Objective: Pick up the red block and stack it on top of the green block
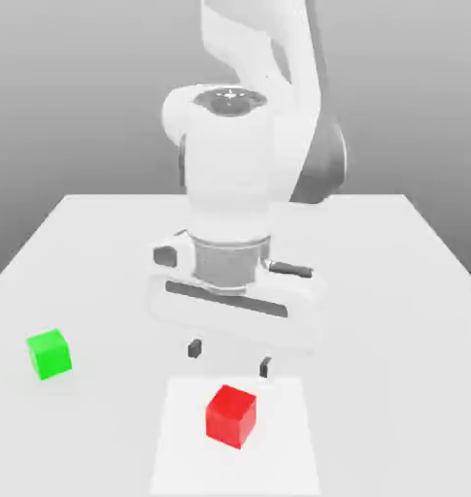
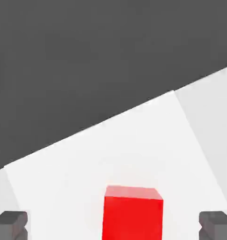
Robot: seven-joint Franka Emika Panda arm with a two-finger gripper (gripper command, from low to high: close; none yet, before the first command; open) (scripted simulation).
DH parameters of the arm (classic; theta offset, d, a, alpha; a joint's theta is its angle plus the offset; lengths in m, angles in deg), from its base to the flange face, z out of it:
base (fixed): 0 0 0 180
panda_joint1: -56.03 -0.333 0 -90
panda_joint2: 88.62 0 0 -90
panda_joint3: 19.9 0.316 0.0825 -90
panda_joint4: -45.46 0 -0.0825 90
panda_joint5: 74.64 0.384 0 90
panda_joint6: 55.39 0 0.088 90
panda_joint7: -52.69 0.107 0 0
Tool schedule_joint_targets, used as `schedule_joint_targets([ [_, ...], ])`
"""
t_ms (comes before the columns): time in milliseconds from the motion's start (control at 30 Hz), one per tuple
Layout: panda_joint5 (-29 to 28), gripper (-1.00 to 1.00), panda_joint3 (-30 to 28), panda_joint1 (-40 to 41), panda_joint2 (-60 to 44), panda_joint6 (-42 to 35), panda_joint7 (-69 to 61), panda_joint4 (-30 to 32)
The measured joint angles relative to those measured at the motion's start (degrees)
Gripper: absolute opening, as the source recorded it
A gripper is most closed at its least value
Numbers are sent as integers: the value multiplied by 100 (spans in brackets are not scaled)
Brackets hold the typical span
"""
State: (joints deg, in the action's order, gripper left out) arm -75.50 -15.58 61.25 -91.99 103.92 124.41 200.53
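The tool (image 1: 229, 357) hangs with its jaws as wide as they go and nothing between them; both dark fingertips (image 1: 194, 347) stand clear of the tabletop (image 1: 394, 272), pointing down. The red block (image 1: 230, 415) lies just in front of the tool and a little below it in the exterior view, toward the camera, apart from both tips; in the hand view the block (image 2: 133, 213) sits about midway between the two pads (image 2: 11, 224), so the line-up across the jaws looks close, and what remains, I judge, is a short reach toward the camera and a descent. The block is nearly square to the line between the fingertips in the hand view, so the pads should meet its faces flat without the wrist turning; a cube has no long axis, so either pair of faces would serve.

The red block rests on a paler square patch (image 1: 278, 456) of the tabletop; the green block (image 1: 50, 353) sits well apart, toward the exterior view's left and a little farther from the camera, alone on the bare surface; the carry will have to run that way.

Both blocks are plain cubes with smooth, flat, unmarked faces and crisp edges; they look rigid, and the flat top of the green one should take the red one squarely; the tabletop is an even matt white; the arm (image 1: 229, 165) is glossy white with grey bands.
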Motion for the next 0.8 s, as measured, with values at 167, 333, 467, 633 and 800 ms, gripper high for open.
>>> schedule_joint_targets([
  [167,-206,0,-171,-127,-1039,860,200,-96],
  [333,-239,-100,-204,-153,-1187,991,227,-116],
  [467,-219,-100,-174,-130,-1058,881,213,-97],
  [633,-14,-100,-79,-30,-105,69,42,44],
  [800,-71,-100,-556,1312,328,-274,-609,128],
])
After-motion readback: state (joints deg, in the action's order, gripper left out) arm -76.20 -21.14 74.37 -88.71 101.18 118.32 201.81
